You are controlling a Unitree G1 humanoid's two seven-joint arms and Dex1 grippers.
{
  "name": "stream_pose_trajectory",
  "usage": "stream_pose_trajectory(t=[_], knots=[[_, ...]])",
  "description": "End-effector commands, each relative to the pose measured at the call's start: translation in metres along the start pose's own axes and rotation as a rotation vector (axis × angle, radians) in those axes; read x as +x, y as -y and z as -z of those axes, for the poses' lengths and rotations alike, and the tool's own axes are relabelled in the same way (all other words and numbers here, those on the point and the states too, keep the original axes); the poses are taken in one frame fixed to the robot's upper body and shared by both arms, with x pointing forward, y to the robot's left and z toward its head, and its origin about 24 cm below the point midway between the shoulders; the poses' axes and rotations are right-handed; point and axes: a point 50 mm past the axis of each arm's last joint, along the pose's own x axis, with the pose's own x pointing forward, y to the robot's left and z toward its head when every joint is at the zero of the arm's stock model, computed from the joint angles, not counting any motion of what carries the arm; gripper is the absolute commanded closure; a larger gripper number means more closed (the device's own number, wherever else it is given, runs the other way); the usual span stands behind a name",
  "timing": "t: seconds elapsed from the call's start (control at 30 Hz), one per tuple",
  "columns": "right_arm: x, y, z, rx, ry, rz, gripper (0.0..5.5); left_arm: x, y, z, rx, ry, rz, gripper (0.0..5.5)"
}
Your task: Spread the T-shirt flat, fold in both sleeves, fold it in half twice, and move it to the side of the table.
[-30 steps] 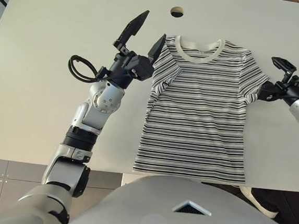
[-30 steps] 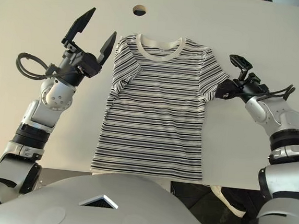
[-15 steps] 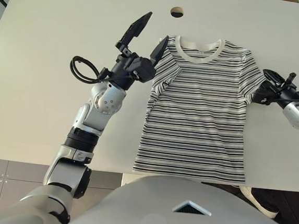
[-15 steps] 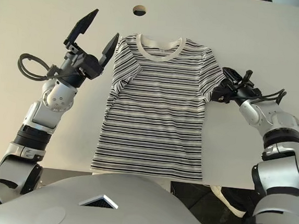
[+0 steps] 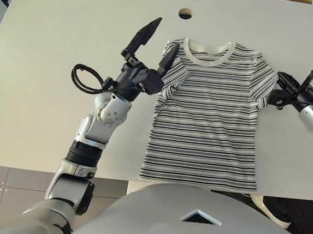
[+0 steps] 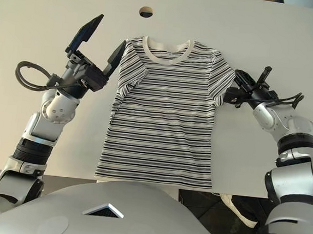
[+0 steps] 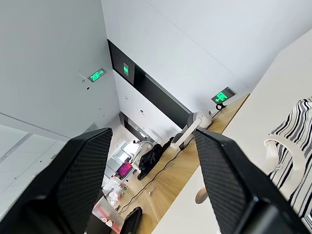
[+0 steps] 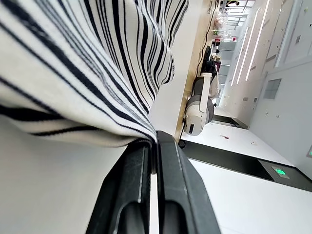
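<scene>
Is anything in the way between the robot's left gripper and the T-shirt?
Nothing visible is. The open left gripper is right at the shoulder edge of the T-shirt, with bare table around it. The hole in the table lies farther back, off to one side of that path.

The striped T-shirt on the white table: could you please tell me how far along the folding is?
Done: black-and-white striped T-shirt lies flat, its left sleeve tucked in. In hand: right gripper, fingers shut, pinches the right sleeve; left gripper hangs open. Left: that fold, both halvings, the move aside.
</scene>
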Motion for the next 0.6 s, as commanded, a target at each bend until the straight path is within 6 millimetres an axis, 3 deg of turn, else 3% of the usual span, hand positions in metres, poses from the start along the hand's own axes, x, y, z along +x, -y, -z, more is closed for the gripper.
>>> stream_pose_trajectory(t=[0.03, 0.3, 0.43, 0.6], knots=[[-0.013, -0.036, -0.011, 0.074, 0.023, -0.083, 5.37, -0.001, -0.004, 0.001, 0.005, -0.016, -0.003, 2.34], [-0.013, -0.020, -0.022, 0.151, 0.067, 0.078, 5.37, -0.017, 0.013, 0.007, 0.010, -0.059, 0.122, 2.34], [-0.013, 0.003, -0.022, 0.236, 0.058, 0.223, 5.37, -0.019, 0.013, 0.009, 0.004, -0.071, 0.111, 2.34], [-0.009, 0.016, -0.028, 0.268, 0.066, 0.253, 5.37, -0.023, 0.016, 0.012, -0.006, -0.094, 0.114, 2.34]])
